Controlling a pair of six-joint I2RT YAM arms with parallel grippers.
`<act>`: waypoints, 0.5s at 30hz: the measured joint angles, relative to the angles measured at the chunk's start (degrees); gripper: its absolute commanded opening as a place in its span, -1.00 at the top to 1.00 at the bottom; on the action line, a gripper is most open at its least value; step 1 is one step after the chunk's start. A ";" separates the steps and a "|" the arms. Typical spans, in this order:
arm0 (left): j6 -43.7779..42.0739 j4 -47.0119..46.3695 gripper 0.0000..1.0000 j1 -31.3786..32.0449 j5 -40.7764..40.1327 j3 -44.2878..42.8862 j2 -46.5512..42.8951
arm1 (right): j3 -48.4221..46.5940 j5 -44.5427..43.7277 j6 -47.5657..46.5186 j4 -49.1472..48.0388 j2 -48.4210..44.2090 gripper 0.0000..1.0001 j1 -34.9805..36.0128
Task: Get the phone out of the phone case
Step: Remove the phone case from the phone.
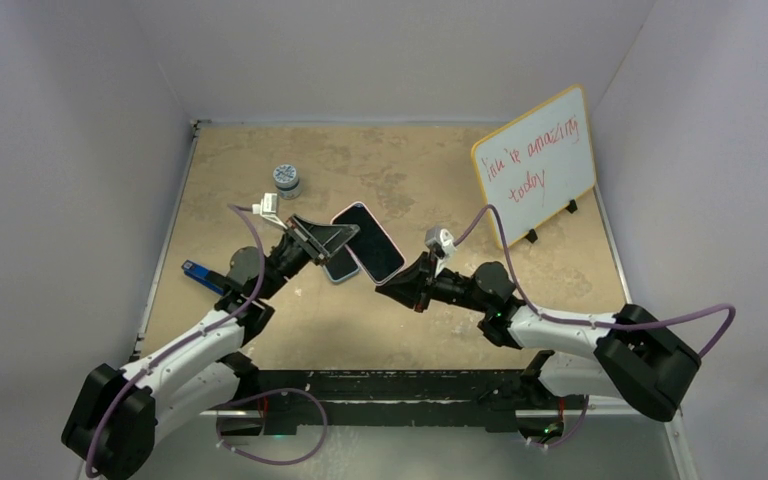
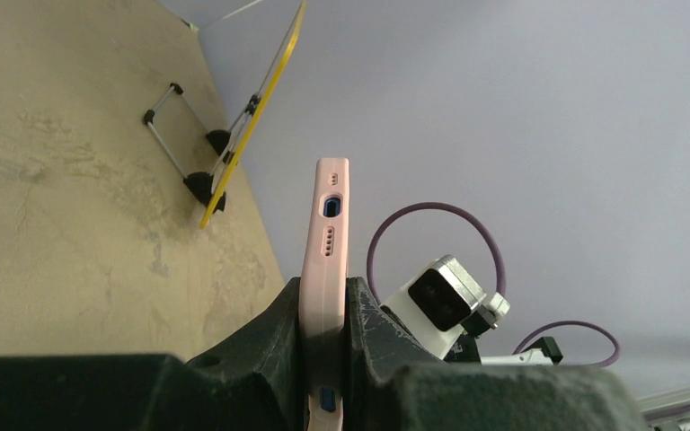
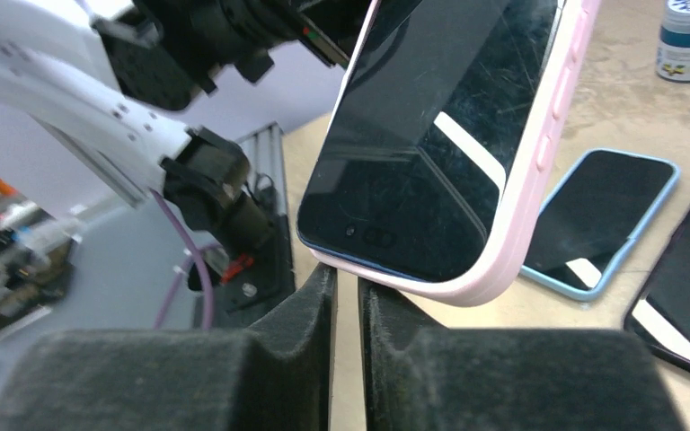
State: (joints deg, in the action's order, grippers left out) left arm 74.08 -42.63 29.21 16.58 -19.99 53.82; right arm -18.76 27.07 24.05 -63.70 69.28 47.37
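Camera above shows the black-screened phone (image 1: 368, 240) lifted over the tan table (image 1: 410, 160), with the left gripper (image 1: 332, 238) at its left edge and the right gripper (image 1: 385, 287) just under its near corner. From the left wrist, the pink soft case (image 2: 328, 224) around the phone stands on edge, pinched front and back by the left gripper. From the right wrist, the right gripper's jaws are closed together on nothing, their tips just below the case's lower corner.
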 measured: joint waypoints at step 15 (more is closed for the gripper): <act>-12.90 16.28 1.00 -5.66 16.35 -8.76 -1.27 | -0.35 -1.05 -8.70 12.24 -5.60 0.20 0.33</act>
State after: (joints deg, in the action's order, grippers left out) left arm 61.19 -26.35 23.55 32.93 -28.75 52.56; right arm -19.11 26.02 15.35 -51.46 63.68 47.70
